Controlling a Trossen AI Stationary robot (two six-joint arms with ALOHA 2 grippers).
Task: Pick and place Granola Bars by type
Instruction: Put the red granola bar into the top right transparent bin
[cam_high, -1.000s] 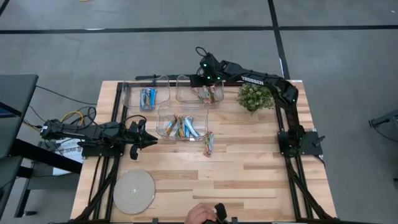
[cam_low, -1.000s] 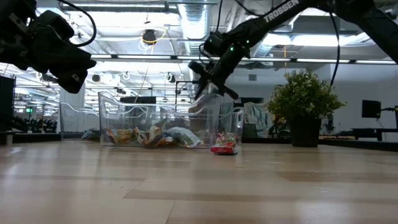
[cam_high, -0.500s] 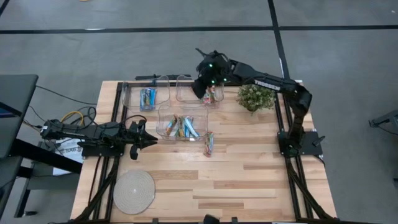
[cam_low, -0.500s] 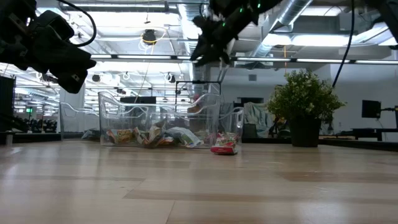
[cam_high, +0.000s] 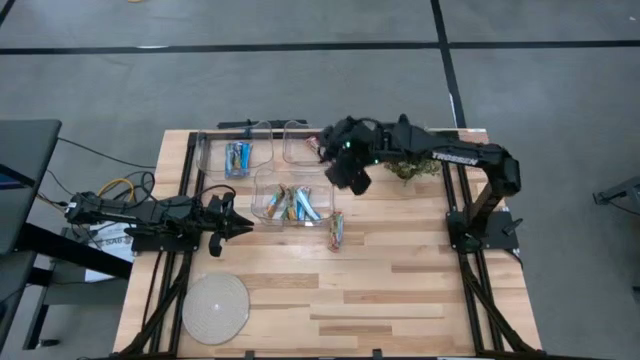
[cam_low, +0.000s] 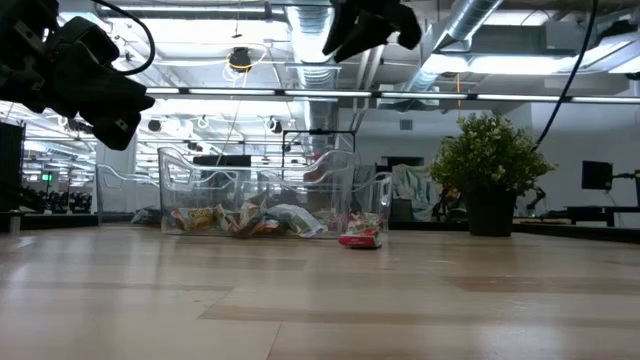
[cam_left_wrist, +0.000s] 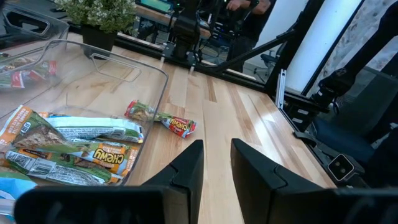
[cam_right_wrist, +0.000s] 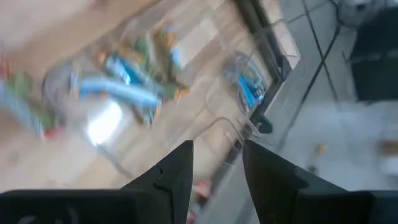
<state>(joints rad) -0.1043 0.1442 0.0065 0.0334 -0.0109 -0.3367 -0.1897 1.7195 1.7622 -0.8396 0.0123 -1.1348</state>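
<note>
The Granola Bars lie in three clear bins. Bright blue ones fill the far-left bin (cam_high: 237, 155), multicoloured ones the far-right bin (cam_high: 308, 146), and a mix the middle bin (cam_high: 292, 203). One multicoloured bar (cam_high: 336, 229) lies flat on the table by the middle bin's right end, also in the left wrist view (cam_left_wrist: 163, 119). My right gripper (cam_high: 352, 175) moves open, high over the gap between the far-right and middle bins (cam_right_wrist: 217, 149). My left gripper (cam_high: 235, 222) waits open left of the middle bin (cam_left_wrist: 216, 146).
A potted plant (cam_high: 412, 157) stands at the far right, partly under the right arm. A round pale disc (cam_high: 215, 308) lies at the near left corner. Bare wood (cam_high: 400, 290) stretches across the table's near right half.
My right gripper has risen out of the far-right bin and swung toward the table's near edge, still moving high over the gap between the far-right and middle bins. A person's hand at the near edge has gone from view.
</note>
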